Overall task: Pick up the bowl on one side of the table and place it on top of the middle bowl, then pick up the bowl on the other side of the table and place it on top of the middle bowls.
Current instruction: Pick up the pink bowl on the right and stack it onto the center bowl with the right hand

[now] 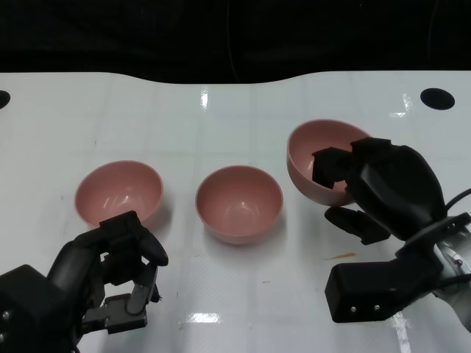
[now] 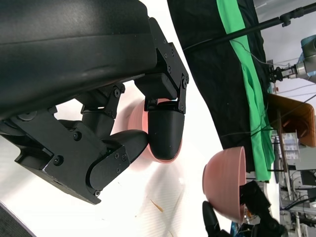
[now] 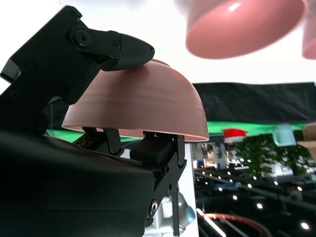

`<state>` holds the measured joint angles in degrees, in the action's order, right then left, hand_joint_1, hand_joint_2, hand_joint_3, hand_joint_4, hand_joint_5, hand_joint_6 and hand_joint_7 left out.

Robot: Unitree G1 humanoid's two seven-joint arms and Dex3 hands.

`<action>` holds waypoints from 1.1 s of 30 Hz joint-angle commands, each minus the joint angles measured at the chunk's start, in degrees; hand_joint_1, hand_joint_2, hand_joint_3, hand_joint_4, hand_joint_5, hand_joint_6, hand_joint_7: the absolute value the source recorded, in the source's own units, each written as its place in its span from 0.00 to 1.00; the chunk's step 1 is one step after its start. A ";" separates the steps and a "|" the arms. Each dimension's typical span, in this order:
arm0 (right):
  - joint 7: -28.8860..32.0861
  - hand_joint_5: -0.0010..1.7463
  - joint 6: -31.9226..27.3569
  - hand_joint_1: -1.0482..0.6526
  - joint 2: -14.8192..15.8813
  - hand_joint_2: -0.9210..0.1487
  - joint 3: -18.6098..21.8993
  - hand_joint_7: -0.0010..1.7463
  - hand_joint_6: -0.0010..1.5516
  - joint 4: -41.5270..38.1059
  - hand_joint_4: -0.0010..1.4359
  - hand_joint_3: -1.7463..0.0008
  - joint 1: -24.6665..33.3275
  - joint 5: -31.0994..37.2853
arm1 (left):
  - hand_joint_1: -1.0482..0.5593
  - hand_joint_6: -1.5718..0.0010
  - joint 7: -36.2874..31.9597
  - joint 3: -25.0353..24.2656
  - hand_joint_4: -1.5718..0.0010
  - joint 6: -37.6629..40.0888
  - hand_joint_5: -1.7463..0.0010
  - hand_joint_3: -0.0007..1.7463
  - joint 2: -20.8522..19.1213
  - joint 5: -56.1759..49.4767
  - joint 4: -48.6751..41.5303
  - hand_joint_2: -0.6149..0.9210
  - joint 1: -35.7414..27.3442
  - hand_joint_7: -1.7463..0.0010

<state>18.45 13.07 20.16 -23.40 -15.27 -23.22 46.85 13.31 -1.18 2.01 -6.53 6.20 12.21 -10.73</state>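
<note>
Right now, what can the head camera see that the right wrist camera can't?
The head view, not the right wrist view, shows the left hand, closed above the white table, and the left bowl. The right wrist view, not the head view, shows the lit room beyond the black curtain. Both show the middle bowl and the right hand holding the tilted right bowl.

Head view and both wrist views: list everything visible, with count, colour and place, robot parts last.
Bowls: three, pink. Left bowl and middle bowl stand upright on the table; right bowl is tilted, held at its rim.
Table: one, white, glossy, with a dark hole near its far right corner.
Orange mark: one, small, on the table near the right bowl.
Backdrop: black, behind the table.
Left robot hand: one, black, near the left bowl, holding nothing.
Right robot hand: one, black, gripping the right bowl.
</note>
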 commanded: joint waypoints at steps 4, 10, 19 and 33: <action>-2.61 1.00 0.13 0.50 -1.53 0.53 -0.20 0.96 0.48 0.15 0.65 0.28 -3.48 -0.18 | 0.59 0.53 -0.96 0.18 0.51 -0.22 0.00 0.73 -0.54 -1.72 0.12 0.69 -0.06 0.12; -3.32 1.00 1.68 0.50 -2.96 0.57 -1.20 0.79 0.52 -0.90 0.63 0.27 -5.35 -0.25 | 0.59 0.53 -0.93 0.32 0.51 0.35 0.00 0.74 -0.32 -1.31 0.47 0.69 -0.10 0.12; -4.36 1.00 2.28 0.50 -6.85 0.57 -2.32 0.89 0.53 -3.96 0.66 0.27 -8.13 -0.84 | 0.59 0.54 -1.31 0.57 0.50 0.94 0.00 0.73 -0.37 -1.79 1.13 0.69 -0.32 0.12; -3.76 1.00 2.23 0.51 -11.50 0.53 -5.41 0.76 0.57 -11.84 0.64 0.37 -11.80 0.09 | 0.58 0.54 -1.09 0.96 0.50 0.72 0.00 0.72 -0.12 -1.39 1.24 0.69 -0.46 0.12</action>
<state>13.91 15.12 8.82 -28.58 -26.31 -33.98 46.81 12.38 -0.09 3.44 -6.25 4.98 13.35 -10.81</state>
